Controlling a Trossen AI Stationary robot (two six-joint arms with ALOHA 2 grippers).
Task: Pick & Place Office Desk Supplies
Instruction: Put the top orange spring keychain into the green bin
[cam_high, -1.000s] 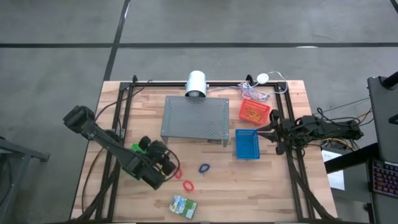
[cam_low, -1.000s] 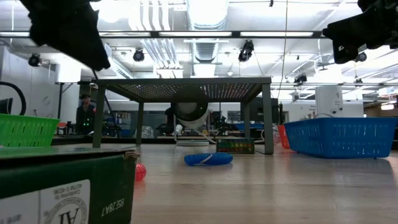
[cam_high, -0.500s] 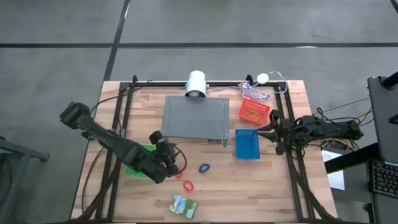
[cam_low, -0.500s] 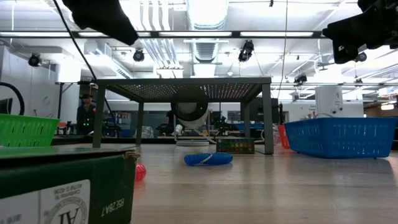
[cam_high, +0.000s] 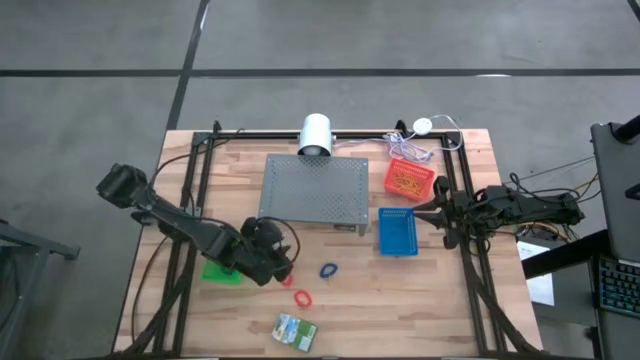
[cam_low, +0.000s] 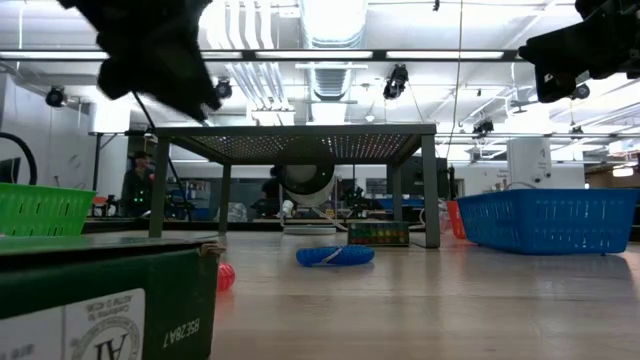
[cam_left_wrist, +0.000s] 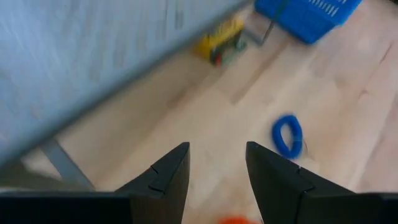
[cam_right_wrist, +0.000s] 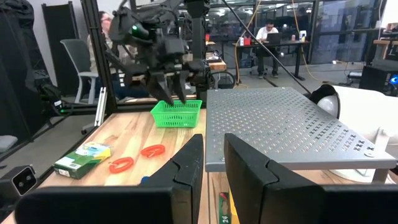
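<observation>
The left gripper (cam_high: 281, 262) hung released and empty at lower centre-left, above two red bands (cam_high: 301, 297); the blue band (cam_high: 328, 270) lay just right; the crayon box (cam_high: 295, 330) sat near the bottom edge. The right gripper (cam_high: 432, 212) waited at right, fingers nearly closed, empty.

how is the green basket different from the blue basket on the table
The green basket sits on the table's left side, partly covered from above by the left arm; the blue basket sits on the right, fully in view, beside the grey stand. Colour differs, green against blue. Both are plastic mesh baskets standing upright.

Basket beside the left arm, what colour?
Green mesh basket; the right wrist view shows it best.
</observation>
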